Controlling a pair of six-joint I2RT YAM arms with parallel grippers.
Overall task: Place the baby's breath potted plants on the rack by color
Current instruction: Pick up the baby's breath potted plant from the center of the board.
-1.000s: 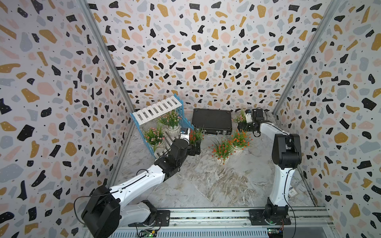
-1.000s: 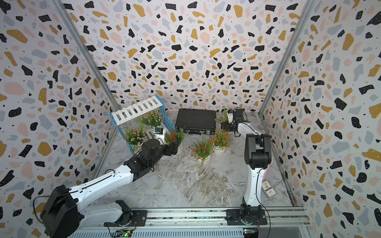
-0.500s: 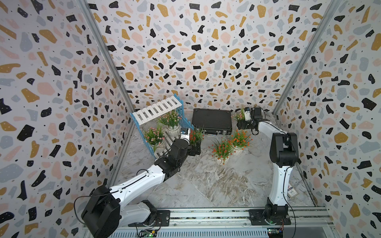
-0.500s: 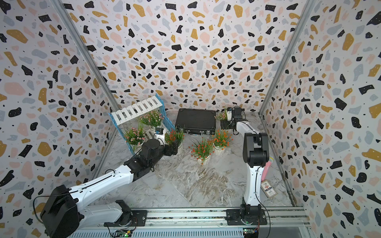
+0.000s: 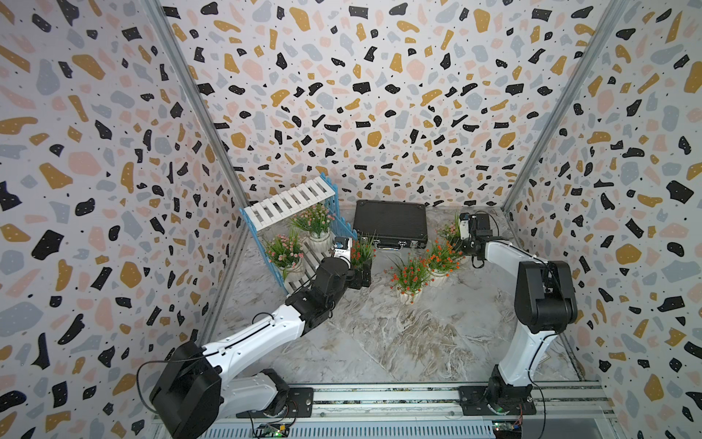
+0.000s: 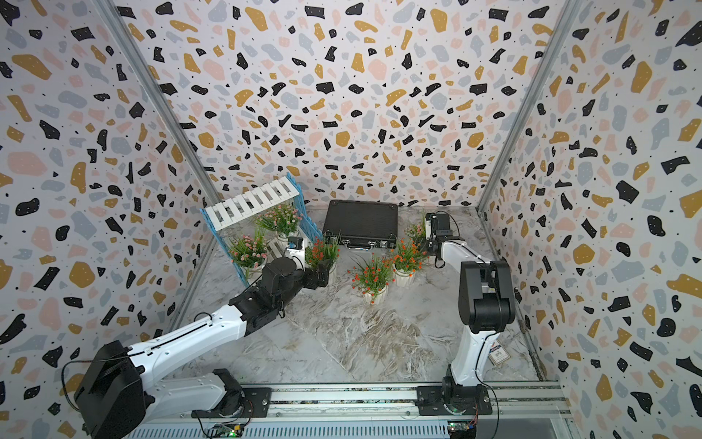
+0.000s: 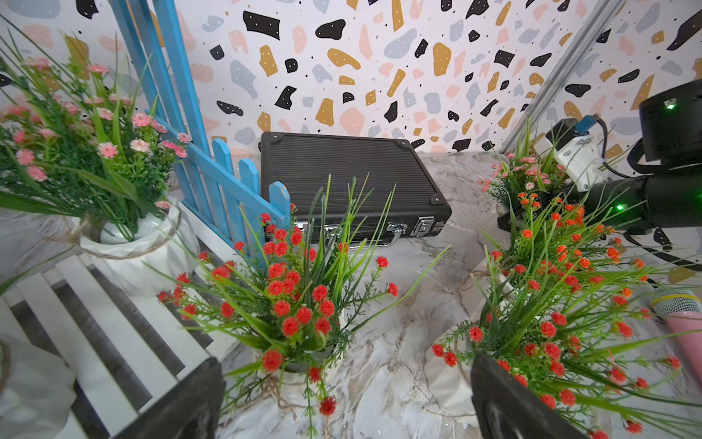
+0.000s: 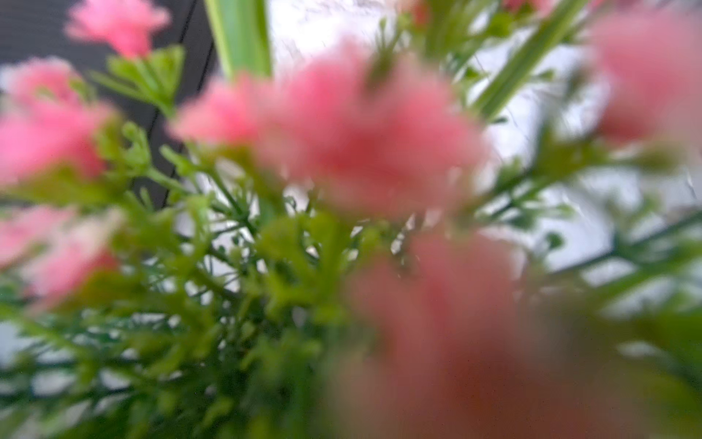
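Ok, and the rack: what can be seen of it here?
The rack is a small two-tier shelf, seemingly painted wood: white slatted boards between blue picket-fence side panels. It stands upright on the marbled tabletop in the far corner on the robot's left, angled to the walls, next to the black briefcase. Its top board carries nothing; two pink plants in white pots sit on the lower board. An orange-red plant stands just outside one panel; contact cannot be told.
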